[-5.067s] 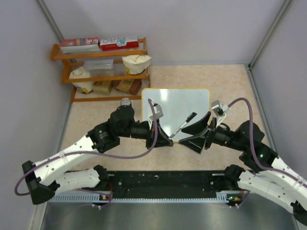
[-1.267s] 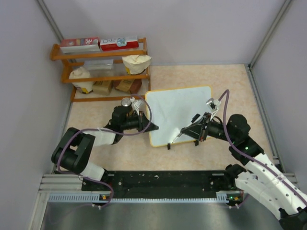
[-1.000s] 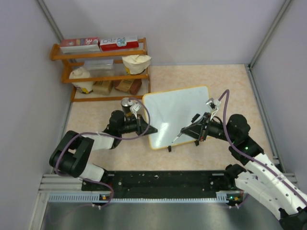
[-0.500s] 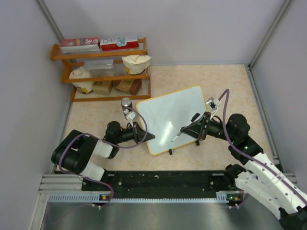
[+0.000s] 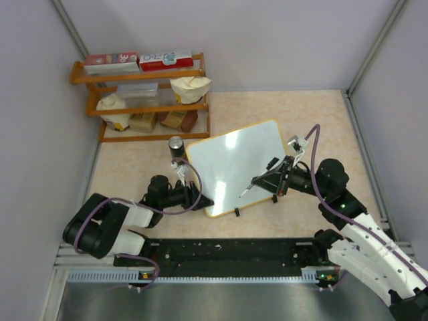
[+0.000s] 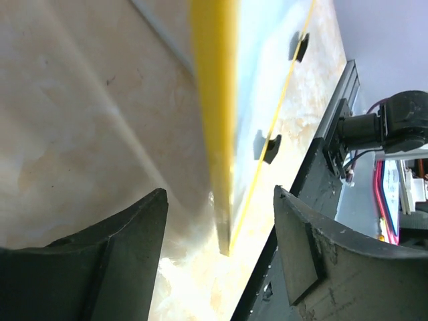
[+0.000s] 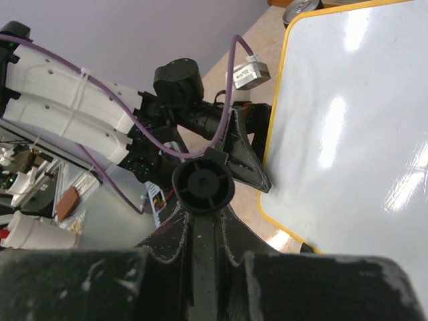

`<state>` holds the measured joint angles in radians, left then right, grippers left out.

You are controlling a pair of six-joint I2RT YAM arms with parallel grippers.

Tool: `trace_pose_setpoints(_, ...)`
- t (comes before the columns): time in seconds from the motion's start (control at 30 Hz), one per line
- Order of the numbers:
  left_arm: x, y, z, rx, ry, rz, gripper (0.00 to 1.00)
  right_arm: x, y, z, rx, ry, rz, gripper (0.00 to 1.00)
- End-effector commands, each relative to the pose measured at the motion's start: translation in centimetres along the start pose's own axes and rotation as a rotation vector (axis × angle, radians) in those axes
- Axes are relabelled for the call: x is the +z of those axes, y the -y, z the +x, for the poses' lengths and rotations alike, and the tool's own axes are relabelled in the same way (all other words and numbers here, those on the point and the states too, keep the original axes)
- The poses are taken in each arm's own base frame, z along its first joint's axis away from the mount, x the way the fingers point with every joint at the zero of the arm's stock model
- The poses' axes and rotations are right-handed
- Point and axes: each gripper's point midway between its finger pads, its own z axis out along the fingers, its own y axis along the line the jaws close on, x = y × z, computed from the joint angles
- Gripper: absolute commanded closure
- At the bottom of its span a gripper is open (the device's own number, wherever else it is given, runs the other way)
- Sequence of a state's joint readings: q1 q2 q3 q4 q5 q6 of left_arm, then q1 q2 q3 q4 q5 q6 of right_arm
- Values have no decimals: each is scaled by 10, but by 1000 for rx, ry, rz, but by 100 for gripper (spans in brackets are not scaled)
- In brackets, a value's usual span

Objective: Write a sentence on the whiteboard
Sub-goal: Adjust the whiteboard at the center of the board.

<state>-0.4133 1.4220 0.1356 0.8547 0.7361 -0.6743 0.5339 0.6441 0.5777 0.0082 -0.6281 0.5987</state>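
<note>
Whiteboard (image 5: 234, 167) more askew, left fingers (image 6: 314, 254) apart

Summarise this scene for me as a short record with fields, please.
Whiteboard: lies askew, yellow frame, no writing visible
Left fingers: open, either side of the board's near-left edge, not gripping it
Right fingers: shut on a black marker
Marker tip: points down over the board's near part; cannot tell if it touches
Nearby: drink can by the board's far-left corner; wooden shelf beyond it
</note>
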Motion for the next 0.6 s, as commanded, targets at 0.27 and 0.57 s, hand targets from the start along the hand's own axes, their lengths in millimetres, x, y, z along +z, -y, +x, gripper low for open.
trace_pose_setpoints(0.27,-41,27,-52,118,209,-178,7,4,-10,-25,-61,51,-29,100)
trace_pose_setpoints(0.57,-70,34,-108,223,341,-375,4,9,-18,-42,-98,75,-52,100)
